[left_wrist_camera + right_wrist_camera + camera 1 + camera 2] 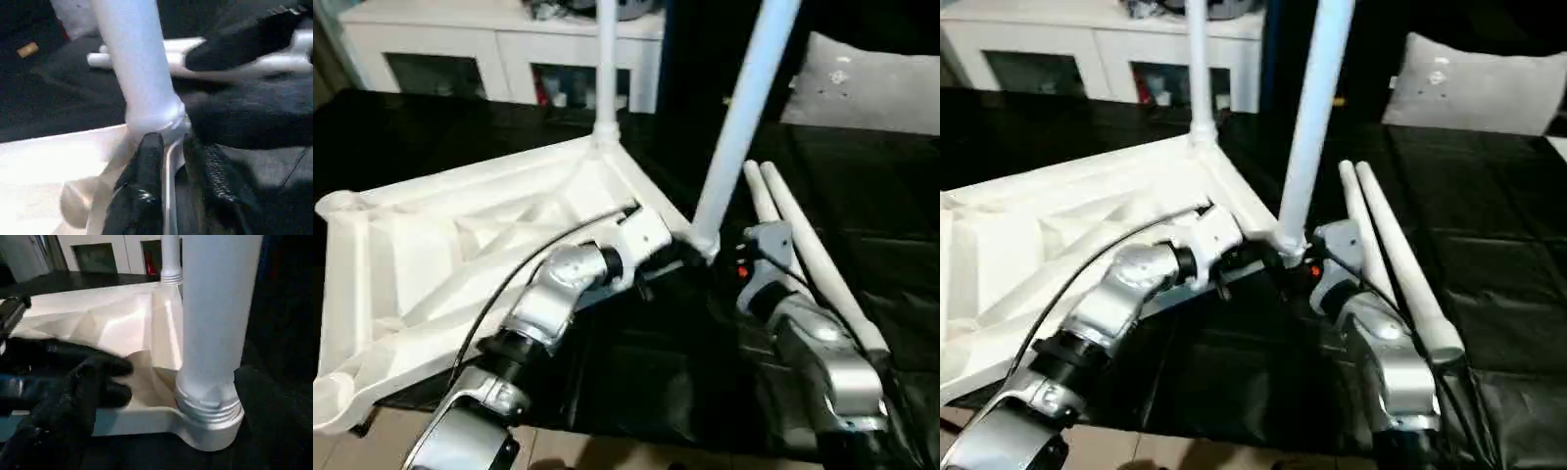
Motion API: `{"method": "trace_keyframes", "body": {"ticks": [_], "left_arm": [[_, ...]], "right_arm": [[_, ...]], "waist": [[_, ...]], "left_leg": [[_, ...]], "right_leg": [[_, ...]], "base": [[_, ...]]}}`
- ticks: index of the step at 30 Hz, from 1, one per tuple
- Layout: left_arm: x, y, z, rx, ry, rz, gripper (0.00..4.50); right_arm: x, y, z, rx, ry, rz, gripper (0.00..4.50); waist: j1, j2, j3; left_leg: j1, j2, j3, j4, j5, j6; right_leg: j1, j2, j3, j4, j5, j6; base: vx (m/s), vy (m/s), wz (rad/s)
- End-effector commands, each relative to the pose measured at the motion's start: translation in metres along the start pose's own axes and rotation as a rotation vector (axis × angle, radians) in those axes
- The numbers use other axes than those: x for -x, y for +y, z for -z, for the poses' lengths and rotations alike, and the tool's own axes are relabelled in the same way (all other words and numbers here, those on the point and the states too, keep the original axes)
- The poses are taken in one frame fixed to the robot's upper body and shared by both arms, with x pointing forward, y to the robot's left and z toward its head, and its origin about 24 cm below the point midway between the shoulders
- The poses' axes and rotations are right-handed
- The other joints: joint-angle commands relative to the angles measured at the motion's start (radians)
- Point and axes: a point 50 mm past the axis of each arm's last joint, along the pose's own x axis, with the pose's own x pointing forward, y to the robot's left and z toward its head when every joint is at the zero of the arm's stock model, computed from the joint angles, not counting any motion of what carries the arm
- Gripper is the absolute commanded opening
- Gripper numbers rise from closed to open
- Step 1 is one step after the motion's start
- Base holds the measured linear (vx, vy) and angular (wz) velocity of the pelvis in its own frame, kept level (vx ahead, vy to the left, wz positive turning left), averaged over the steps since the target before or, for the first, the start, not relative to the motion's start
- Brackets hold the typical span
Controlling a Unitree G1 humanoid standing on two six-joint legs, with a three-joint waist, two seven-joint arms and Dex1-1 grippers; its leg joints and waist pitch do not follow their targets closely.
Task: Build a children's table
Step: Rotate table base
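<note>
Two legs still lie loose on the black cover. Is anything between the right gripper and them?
Nothing visible is. The two loose legs lie side by side on the black cover just beside the right gripper, on its outer side. The leg standing in the near corner socket is on its other side.

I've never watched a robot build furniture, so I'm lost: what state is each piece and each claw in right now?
Tabletop: upside down on the black table, ribs facing up.
Far leg: upright in its corner socket.
Near leg: standing in the near socket, leaning slightly; threads visible at the base, so not fully seated.
Spare legs: two, lying loose side by side.
Left gripper: fingers straddling the tabletop's edge below the near leg.
Right gripper: by the near socket; grip unclear.
</note>
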Motion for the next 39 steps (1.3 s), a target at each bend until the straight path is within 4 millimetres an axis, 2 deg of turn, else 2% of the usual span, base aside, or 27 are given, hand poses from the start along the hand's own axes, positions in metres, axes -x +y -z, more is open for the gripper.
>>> {"method": "trace_keyframes", "body": {"ticks": [1,2,3,4,5,7,8,9,10,11,14,15,16,17,19,20,21,22,23,31,32,33,34,39], "left_arm": [[0.014,0.014,0.000,0.028,-0.001,-0.069,0.87],[0.024,0.022,0.003,0.027,0.019,-0.115,0.87],[0.034,0.030,0.007,0.016,0.047,-0.156,0.87],[0.037,0.032,0.008,0.012,0.056,-0.171,0.87],[0.048,0.040,0.011,-0.001,0.090,-0.217,0.87],[0.066,0.051,0.017,-0.019,0.153,-0.286,0.87],[0.083,0.060,0.021,-0.043,0.224,-0.332,0.71],[0.090,0.063,0.023,-0.047,0.254,-0.346,0.71],[0.094,0.064,0.024,-0.051,0.270,-0.352,0.71],[0.104,0.066,0.026,-0.056,0.311,-0.365,0.51],[0.120,0.066,0.029,-0.054,0.386,-0.359,0.41],[0.125,0.062,0.031,-0.045,0.419,-0.329,0.29],[0.126,0.062,0.031,-0.045,0.422,-0.326,0.29],[0.126,0.061,0.031,-0.044,0.425,-0.322,0.06],[0.130,0.055,0.031,-0.023,0.458,-0.276,0.06],[0.131,0.054,0.032,-0.015,0.469,-0.266,0.06],[0.132,0.053,0.033,-0.013,0.491,-0.253,0.06],[0.133,0.052,0.035,-0.015,0.506,-0.246,0.06],[0.136,0.053,0.039,-0.015,0.549,-0.249,0.06],[0.136,0.057,0.059,-0.068,0.704,-0.197,0.06],[0.133,0.056,0.061,-0.068,0.717,-0.151,0.06],[0.131,0.055,0.061,-0.065,0.711,-0.129,0.06],[0.127,0.052,0.060,-0.051,0.693,-0.089,0.06],[0.109,0.038,0.051,-0.036,0.590,0.108,0.06]], "right_arm": [[0.001,0.004,0.007,-0.016,0.050,-0.023,4.50],[0.002,0.006,0.009,-0.009,0.062,-0.039,4.50],[0.001,0.008,0.011,0.002,0.074,-0.048,4.50],[0.001,0.008,0.011,0.006,0.078,-0.050,4.50],[0.000,0.010,0.013,0.014,0.092,-0.059,4.50],[-0.003,0.014,0.015,0.022,0.109,-0.075,4.50],[-0.006,0.017,0.018,0.022,0.141,-0.089,4.50],[-0.008,0.018,0.019,0.029,0.158,-0.093,4.50],[-0.009,0.019,0.020,0.035,0.168,-0.095,4.50],[-0.012,0.022,0.023,0.042,0.191,-0.103,4.50],[-0.017,0.025,0.029,0.052,0.239,-0.111,4.50],[-0.020,0.027,0.031,0.062,0.261,-0.113,4.50],[-0.021,0.027,0.032,0.063,0.263,-0.113,4.50],[-0.021,0.027,0.032,0.064,0.264,-0.113,4.50],[-0.027,0.029,0.035,0.070,0.291,-0.116,4.50],[-0.030,0.030,0.035,0.076,0.297,-0.116,4.50],[-0.032,0.030,0.036,0.080,0.301,-0.117,4.50],[-0.034,0.031,0.036,0.082,0.303,-0.117,4.50],[-0.039,0.032,0.036,0.090,0.311,-0.123,4.50],[-0.061,0.029,0.040,0.135,0.358,-0.122,4.50],[-0.068,0.027,0.040,0.153,0.363,-0.113,4.50],[-0.070,0.026,0.040,0.154,0.363,-0.108,4.50],[-0.073,0.025,0.039,0.151,0.363,-0.101,4.50],[-0.084,0.018,0.035,0.176,0.347,-0.052,4.50]], "waist": [[0.001,-0.003,-0.059],[-0.001,-0.001,-0.059],[-0.003,-0.003,-0.058],[-0.003,-0.007,-0.059],[-0.003,-0.006,-0.058],[-0.010,0.000,-0.057],[-0.011,-0.010,-0.057],[-0.014,-0.007,-0.057],[-0.014,-0.001,-0.057],[-0.015,-0.003,-0.057],[-0.013,-0.001,-0.059],[-0.011,0.000,-0.062],[-0.010,-0.002,-0.062],[-0.010,0.000,-0.059],[-0.008,0.003,-0.058],[-0.009,0.002,-0.054],[-0.008,0.006,-0.052],[-0.009,0.005,-0.053],[-0.008,0.008,-0.053],[-0.017,0.012,-0.055],[-0.018,0.011,-0.057],[-0.023,0.012,-0.056],[-0.022,0.012,-0.057],[-0.024,0.012,-0.060]], "left_leg": [[-0.013,0.021,0.003,-0.071,-0.164,0.041],[-0.010,0.020,0.004,-0.070,-0.172,0.040],[-0.010,0.019,0.005,-0.070,-0.174,0.033],[-0.007,0.020,0.005,-0.069,-0.176,0.029],[-0.008,0.020,0.003,-0.071,-0.173,0.029],[-0.008,0.022,0.001,-0.073,-0.178,0.021],[-0.008,0.021,0.002,-0.073,-0.178,0.022],[-0.011,0.021,0.000,-0.075,-0.170,0.020],[-0.004,0.023,0.000,-0.074,-0.174,0.014],[-0.006,0.024,0.000,-0.075,-0.170,0.013],[-0.004,0.027,0.001,-0.074,-0.151,0.009],[-0.005,0.024,0.003,-0.070,-0.119,0.009],[-0.005,0.025,0.002,-0.072,-0.115,0.007],[-0.008,0.024,0.002,-0.073,-0.118,0.008],[-0.006,0.023,0.003,-0.074,-0.138,0.003],[-0.007,0.022,0.004,-0.075,-0.158,0.000],[-0.004,0.022,0.003,-0.076,-0.184,-0.004],[-0.004,0.022,0.002,-0.077,-0.191,-0.008],[-0.005,0.021,0.002,-0.078,-0.191,-0.010],[0.000,0.019,-0.002,-0.076,-0.213,-0.021],[-0.004,0.018,-0.003,-0.076,-0.203,-0.024],[-0.005,0.017,-0.003,-0.075,-0.203,-0.026],[-0.001,0.017,-0.001,-0.073,-0.201,-0.028],[-0.004,0.019,0.002,-0.070,-0.169,-0.026]], "right_leg": [[0.066,-0.069,0.043,-0.079,-0.332,-0.132],[0.061,-0.067,0.043,-0.084,-0.349,-0.126],[0.060,-0.065,0.042,-0.086,-0.374,-0.108],[0.058,-0.065,0.042,-0.086,-0.379,-0.104],[0.059,-0.065,0.041,-0.085,-0.381,-0.102],[0.055,-0.062,0.041,-0.081,-0.370,-0.099],[0.056,-0.061,0.040,-0.082,-0.368,-0.099],[0.058,-0.060,0.041,-0.077,-0.359,-0.103],[0.052,-0.061,0.042,-0.076,-0.349,-0.111],[0.054,-0.062,0.043,-0.074,-0.338,-0.116],[0.053,-0.062,0.045,-0.064,-0.261,-0.152],[0.055,-0.062,0.047,-0.057,-0.199,-0.168],[0.056,-0.064,0.046,-0.053,-0.189,-0.175],[0.056,-0.062,0.046,-0.056,-0.196,-0.176],[0.056,-0.065,0.047,-0.058,-0.222,-0.176],[0.054,-0.064,0.046,-0.063,-0.252,-0.172],[0.052,-0.065,0.047,-0.067,-0.297,-0.160],[0.053,-0.065,0.047,-0.068,-0.317,-0.151],[0.053,-0.064,0.047,-0.068,-0.318,-0.147],[0.050,-0.064,0.045,-0.070,-0.315,-0.155],[0.057,-0.065,0.045,-0.066,-0.294,-0.160],[0.056,-0.065,0.045,-0.064,-0.288,-0.169],[0.054,-0.066,0.046,-0.065,-0.282,-0.177],[0.059,-0.066,0.047,-0.055,-0.212,-0.208]], "base": [[0.000,0.000,0.00],[0.000,0.000,0.00],[0.000,0.000,0.00],[0.000,0.000,0.00],[0.000,0.000,0.00],[0.000,0.000,0.00],[0.000,0.000,0.00],[0.000,0.000,0.00],[0.000,0.000,0.00],[0.000,0.000,0.00],[0.000,0.000,0.00],[0.000,0.000,0.00],[0.000,0.000,0.00],[0.000,0.000,0.00],[0.000,0.000,0.00],[0.000,0.000,0.00],[0.000,0.000,0.00],[0.000,0.000,0.00],[0.000,0.000,0.00],[0.000,0.000,0.00],[0.000,0.000,0.00],[0.000,0.000,0.00],[0.000,0.000,0.00],[0.000,0.000,0.00]]}}
